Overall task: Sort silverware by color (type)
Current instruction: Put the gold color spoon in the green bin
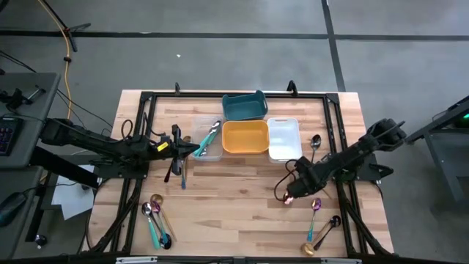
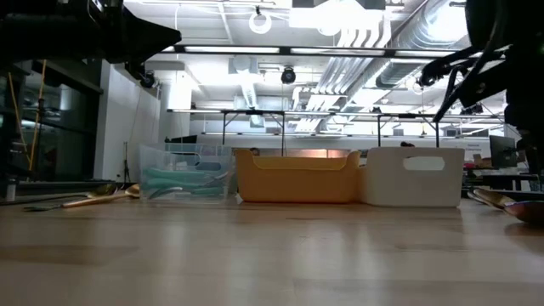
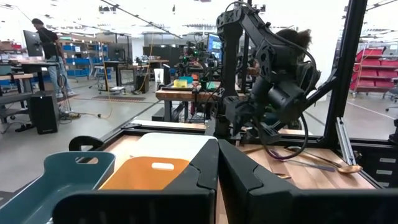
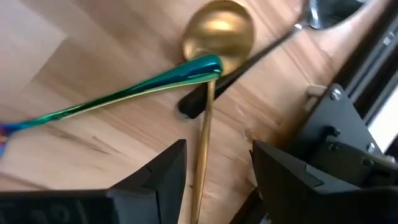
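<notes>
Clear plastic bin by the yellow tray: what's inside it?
The clear plastic bin holds teal-handled utensils, none sticking out over its rim. In the low view they overlap, so their count and anything beneath them is hidden.

wooden table, four trays, scattered silverware

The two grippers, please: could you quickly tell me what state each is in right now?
Left gripper: shut, holding nothing, near the clear bin.
Right gripper: open, empty, over a gold spoon.

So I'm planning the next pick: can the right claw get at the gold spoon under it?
Probably yes: the right claw is open astride the gold spoon, though an iridescent handle lies across it.
</notes>
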`<state>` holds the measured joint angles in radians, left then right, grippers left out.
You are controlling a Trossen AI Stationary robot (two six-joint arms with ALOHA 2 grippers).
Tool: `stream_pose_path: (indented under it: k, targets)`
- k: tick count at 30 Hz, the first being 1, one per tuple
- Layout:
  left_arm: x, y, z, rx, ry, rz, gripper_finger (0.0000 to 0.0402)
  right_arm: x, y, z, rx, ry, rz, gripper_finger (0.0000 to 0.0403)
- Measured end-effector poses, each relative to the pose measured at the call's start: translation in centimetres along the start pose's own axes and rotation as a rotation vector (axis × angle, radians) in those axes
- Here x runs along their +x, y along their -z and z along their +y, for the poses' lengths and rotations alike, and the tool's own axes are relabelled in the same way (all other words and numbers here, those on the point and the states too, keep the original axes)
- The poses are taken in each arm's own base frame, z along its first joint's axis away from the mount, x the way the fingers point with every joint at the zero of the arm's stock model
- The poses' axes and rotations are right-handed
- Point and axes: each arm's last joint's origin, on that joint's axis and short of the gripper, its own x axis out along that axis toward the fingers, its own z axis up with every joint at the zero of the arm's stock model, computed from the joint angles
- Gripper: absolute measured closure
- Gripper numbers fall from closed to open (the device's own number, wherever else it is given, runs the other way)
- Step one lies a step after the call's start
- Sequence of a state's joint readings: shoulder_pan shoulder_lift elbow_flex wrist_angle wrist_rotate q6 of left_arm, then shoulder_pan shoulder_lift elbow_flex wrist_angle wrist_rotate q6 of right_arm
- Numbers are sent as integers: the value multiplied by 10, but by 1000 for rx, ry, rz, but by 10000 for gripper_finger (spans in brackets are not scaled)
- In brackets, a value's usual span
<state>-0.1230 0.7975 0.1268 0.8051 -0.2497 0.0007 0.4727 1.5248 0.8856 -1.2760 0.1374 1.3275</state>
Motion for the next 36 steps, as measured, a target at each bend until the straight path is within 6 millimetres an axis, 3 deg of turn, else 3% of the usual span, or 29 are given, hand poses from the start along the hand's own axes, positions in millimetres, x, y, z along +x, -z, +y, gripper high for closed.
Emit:
stream_pose_path:
  k: [4, 13, 19, 36]
  targets:
    - [0, 0, 0, -2, 0, 0, 402, 2, -3, -3, -46, -79, 29, 226]
    - [0, 0, 0, -17, 4, 1, 401, 43, 7, -33, 44, -153, 115, 258]
    - [0, 0, 0, -17, 4, 0, 401, 42, 6, -33, 55, -229, 81, 279]
    - [0, 0, 0, -34, 4, 0, 401, 39, 3, -24, 61, -325, 46, 279]
